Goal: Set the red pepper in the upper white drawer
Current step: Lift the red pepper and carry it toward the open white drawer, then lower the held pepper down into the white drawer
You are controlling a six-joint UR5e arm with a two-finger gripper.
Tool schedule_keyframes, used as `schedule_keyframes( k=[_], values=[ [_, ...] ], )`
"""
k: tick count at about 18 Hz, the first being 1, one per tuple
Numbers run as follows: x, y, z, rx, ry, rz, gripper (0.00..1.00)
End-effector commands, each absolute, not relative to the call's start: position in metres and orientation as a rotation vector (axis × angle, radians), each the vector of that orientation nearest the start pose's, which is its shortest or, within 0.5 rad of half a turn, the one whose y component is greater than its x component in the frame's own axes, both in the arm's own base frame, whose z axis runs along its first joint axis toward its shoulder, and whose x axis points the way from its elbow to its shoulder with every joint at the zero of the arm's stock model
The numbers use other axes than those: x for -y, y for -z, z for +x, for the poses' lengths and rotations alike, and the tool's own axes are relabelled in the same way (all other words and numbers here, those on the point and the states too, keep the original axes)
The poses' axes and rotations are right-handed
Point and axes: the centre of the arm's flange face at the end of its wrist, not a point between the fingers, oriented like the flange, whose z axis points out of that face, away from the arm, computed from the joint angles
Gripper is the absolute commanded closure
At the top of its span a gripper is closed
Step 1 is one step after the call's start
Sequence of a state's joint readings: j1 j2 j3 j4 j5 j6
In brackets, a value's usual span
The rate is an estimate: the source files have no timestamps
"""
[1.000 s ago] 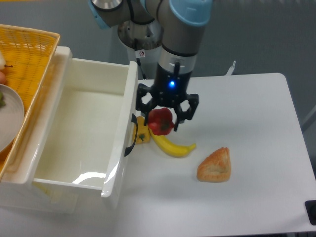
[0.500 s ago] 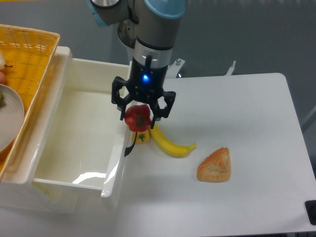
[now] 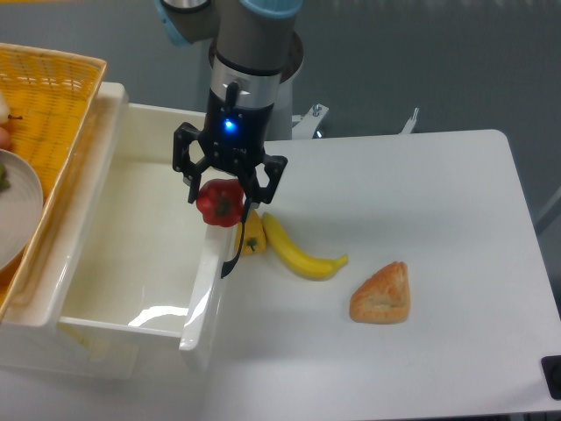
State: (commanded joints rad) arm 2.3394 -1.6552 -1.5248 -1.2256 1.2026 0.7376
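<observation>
The pick-up is done: the robot's black two-finger gripper (image 3: 221,200) carries the small glossy red bell pepper (image 3: 219,203) clear of the white surface (image 3: 421,219), its jaws closed against the pepper's sides. The pepper hangs above the front wall of the large, deep, glossy white plastic drawer (image 3: 140,237), about over the rim where the black curved handle (image 3: 233,254) sits, so it appears to be just at the edge of the opening rather than well inside it. The drawer stands open and looks empty. What seems left is to bring the pepper fully over the cavity, lower it and release it. A small yellow-orange pepper (image 3: 252,237), a yellow banana (image 3: 298,254) and a triangular golden pastry (image 3: 382,294) lie on the surface, none of them part of the job.
</observation>
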Motion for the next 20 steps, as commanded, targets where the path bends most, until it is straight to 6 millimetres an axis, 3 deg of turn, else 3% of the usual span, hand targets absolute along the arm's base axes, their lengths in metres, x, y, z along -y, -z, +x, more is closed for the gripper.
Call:
schedule_keyframes(
  k=[8,16,20],
  values=[
    [-0.527,-0.503,-0.242,-0.327,0.043,-2.667,0.49],
    [-0.541,-0.484,-0.22,-0.766,-0.059,-2.682,0.49],
    [-0.553,-0.473,-0.206,-0.829,-0.05,-2.682,0.49]
  ],
)
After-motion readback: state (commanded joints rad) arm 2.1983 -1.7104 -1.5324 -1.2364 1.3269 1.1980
